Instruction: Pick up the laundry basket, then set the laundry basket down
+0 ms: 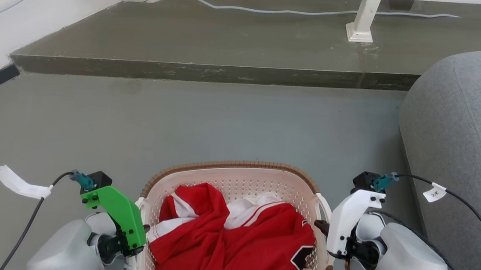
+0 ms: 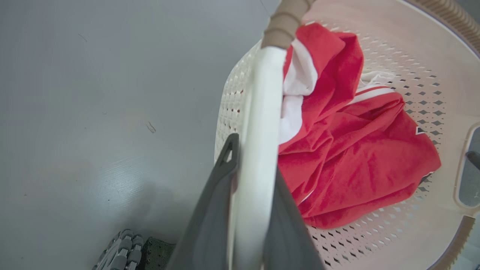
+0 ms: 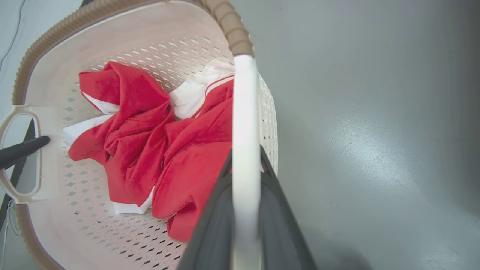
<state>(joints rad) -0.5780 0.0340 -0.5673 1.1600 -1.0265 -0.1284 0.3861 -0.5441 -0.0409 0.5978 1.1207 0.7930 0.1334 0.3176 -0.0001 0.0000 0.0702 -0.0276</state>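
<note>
- Laundry basket stuffed with red and white clothes, sitting just left of the grey sofa.
- Left claw clamped tight on the far handle, the side away from the sofa.
- Right claw same deal, gripping the near handle, sofa side.

Brown-rimmed cream perforated laundry basket, red-and-white garment

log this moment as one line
left gripper: shut on left handle of laundry basket | right gripper: shut on right handle | load: red and white garment inside | lifted: cannot tell
</note>
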